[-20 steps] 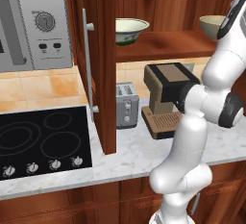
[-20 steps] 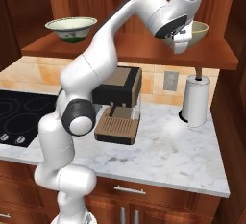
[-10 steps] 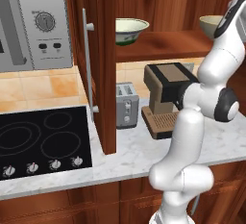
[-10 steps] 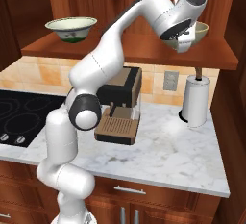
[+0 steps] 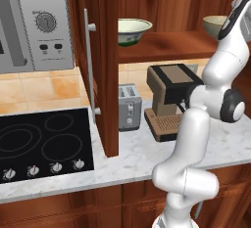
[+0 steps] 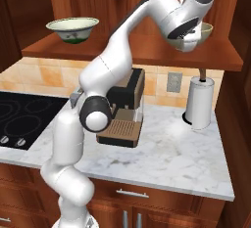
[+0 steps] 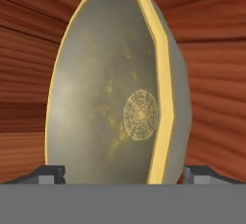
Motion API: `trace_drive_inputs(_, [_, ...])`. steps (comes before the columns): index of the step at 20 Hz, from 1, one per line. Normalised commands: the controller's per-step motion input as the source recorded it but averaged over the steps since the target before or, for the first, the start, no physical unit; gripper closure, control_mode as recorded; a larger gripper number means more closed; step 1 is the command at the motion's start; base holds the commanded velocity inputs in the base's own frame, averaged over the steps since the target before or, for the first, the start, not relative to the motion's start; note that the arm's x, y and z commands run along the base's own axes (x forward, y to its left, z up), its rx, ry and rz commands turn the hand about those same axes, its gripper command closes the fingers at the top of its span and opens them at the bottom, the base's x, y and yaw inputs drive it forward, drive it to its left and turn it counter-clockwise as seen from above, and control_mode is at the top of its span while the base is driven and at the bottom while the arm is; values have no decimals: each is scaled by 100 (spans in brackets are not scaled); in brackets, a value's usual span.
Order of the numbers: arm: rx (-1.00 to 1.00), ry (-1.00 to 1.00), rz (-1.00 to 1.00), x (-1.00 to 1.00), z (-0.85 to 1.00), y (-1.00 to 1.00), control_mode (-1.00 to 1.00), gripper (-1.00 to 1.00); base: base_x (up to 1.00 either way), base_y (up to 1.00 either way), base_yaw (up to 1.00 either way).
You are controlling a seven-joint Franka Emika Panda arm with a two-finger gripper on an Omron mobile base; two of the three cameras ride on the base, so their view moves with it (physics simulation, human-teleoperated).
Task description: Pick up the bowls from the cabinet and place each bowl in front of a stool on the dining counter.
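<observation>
The beige-olive bowl [image 5: 213, 25] [image 6: 206, 30] sits on the right of the open cabinet's shelf [image 6: 132, 51]. My gripper [image 6: 196, 35] [image 7: 124, 172] is right at it and open. In the hand view the bowl [image 7: 110, 88] looms close, its greyish-olive inside and yellow rim facing me, and the two fingertips [image 7: 48, 172] stand wide on either side of it. The white bowl with a green rim [image 5: 133, 30] [image 6: 72, 29] rests on the shelf's left end. The cabinet door [image 5: 100, 60] with its silver bar handle [image 5: 89, 65] stands open. The stool and the dining counter are out of view.
Below the shelf, a marble worktop [image 6: 166, 158] carries a coffee machine [image 5: 169, 100], a toaster [image 5: 129, 107] and a paper towel holder [image 6: 199, 102]. A black stove [image 5: 44, 144] lies to the left under a microwave [image 5: 37, 24]. The arm's elbow [image 5: 228, 107] hangs over the worktop.
The hand has edged closer to the beige-olive bowl, and the arm's lower links have swung a little. Both bowls stay where they were.
</observation>
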Motion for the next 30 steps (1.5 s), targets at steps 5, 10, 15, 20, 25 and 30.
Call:
trace_drive_inputs(5, [0,0,0,0,-18,0,-100,100,0,0,0])
trace_drive_inputs(10, [-1,0,0,-9,-49,18,-100,100,0,0,0])
trace_drive_inputs(15, [0,1,0,-44,-42,22,-100,100,0,0,0])
trace_drive_inputs(20, [0,7,0,-89,-16,16,-100,100,0,0,0])
trace_drive_inputs(25, [-1,11,0,-100,-1,26,-100,100,0,0,0])
trace_drive_inputs(30, [-2,15,1,-86,0,68,-100,100,0,0,0])
